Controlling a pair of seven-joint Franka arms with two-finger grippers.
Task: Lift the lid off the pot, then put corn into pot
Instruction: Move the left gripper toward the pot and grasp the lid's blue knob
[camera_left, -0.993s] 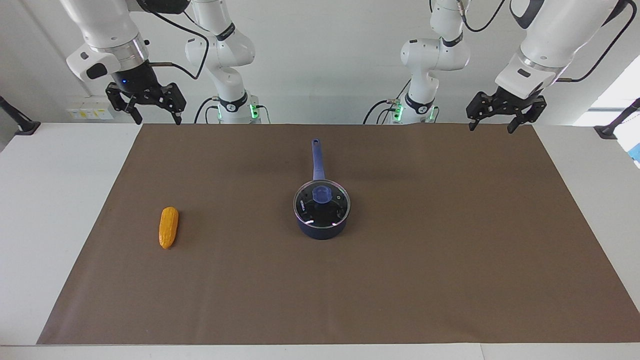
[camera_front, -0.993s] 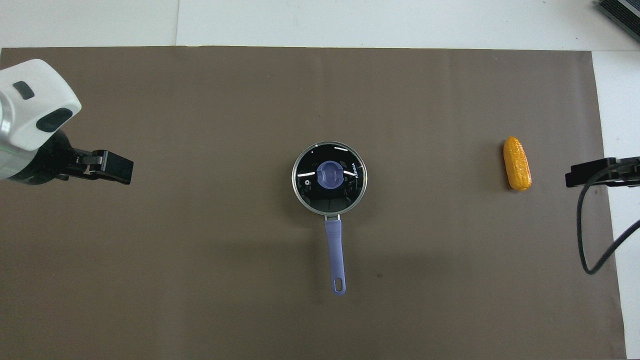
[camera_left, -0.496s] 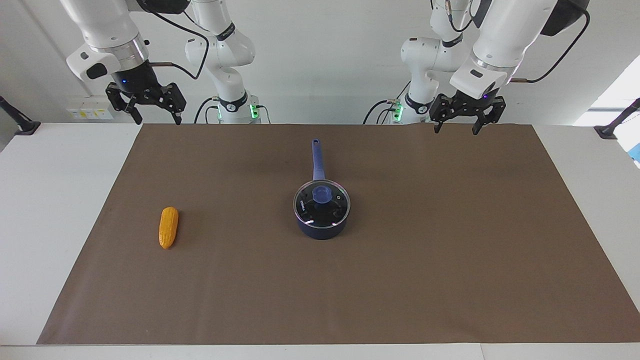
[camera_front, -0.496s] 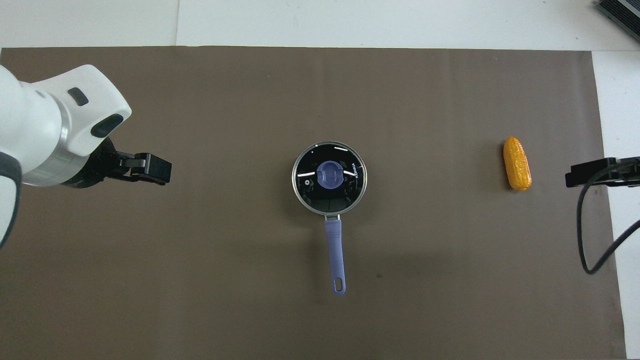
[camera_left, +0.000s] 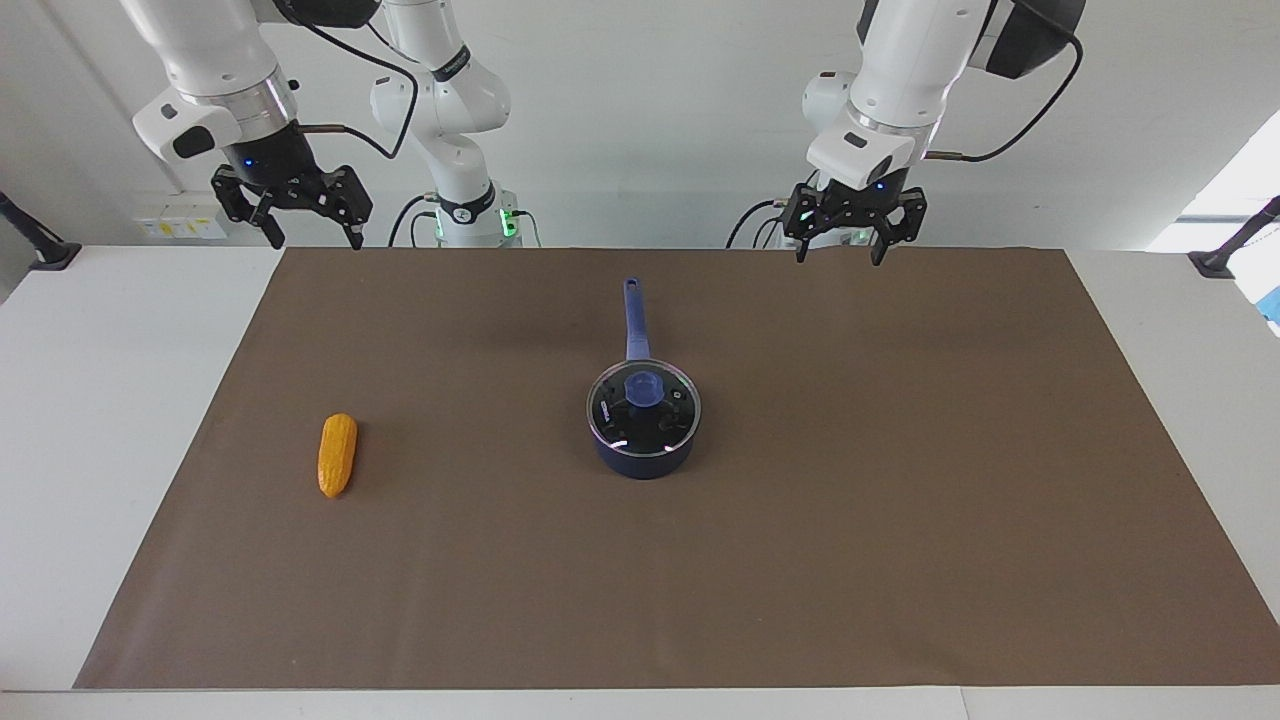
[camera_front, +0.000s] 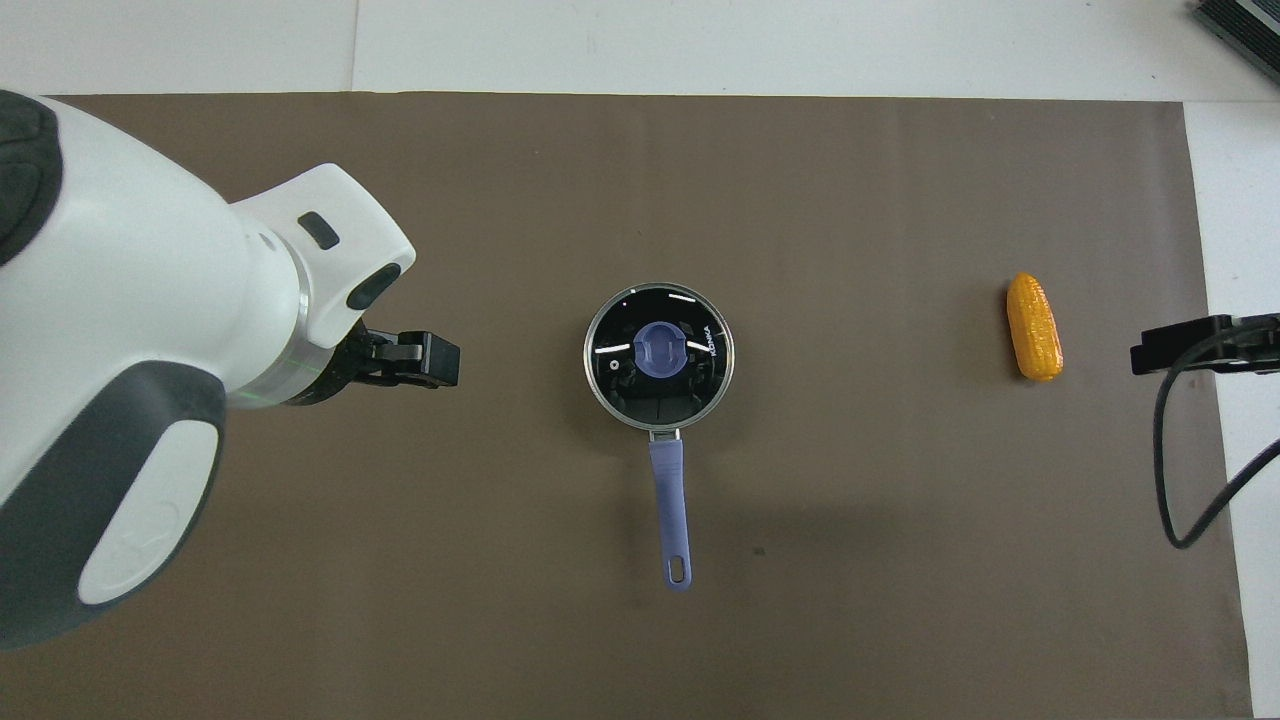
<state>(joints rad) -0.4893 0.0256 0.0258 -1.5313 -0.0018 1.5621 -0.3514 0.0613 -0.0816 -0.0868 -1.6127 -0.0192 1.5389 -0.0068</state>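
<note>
The navy pot (camera_left: 645, 462) stands mid-mat, its long blue handle (camera_left: 633, 318) pointing toward the robots. The glass lid (camera_left: 643, 392) with its blue knob sits on the pot and also shows in the overhead view (camera_front: 659, 352). The orange-yellow corn (camera_left: 337, 455) lies on the mat toward the right arm's end, also in the overhead view (camera_front: 1034, 327). My left gripper (camera_left: 838, 260) is open and empty, raised over the mat between the pot and the left arm's end (camera_front: 425, 360). My right gripper (camera_left: 317, 243) (camera_front: 1190, 348) is open and empty, waiting high beside the corn.
A brown mat (camera_left: 900, 520) covers most of the white table (camera_left: 100, 400). The right arm's black cable (camera_front: 1165, 470) hangs over the mat's edge. A dark object (camera_front: 1240, 25) sits at the table corner farthest from the robots, at the right arm's end.
The left arm has swung in from the left arm's end of the table toward the pot, gripper still open. The right arm, pot, lid and corn have not moved.
</note>
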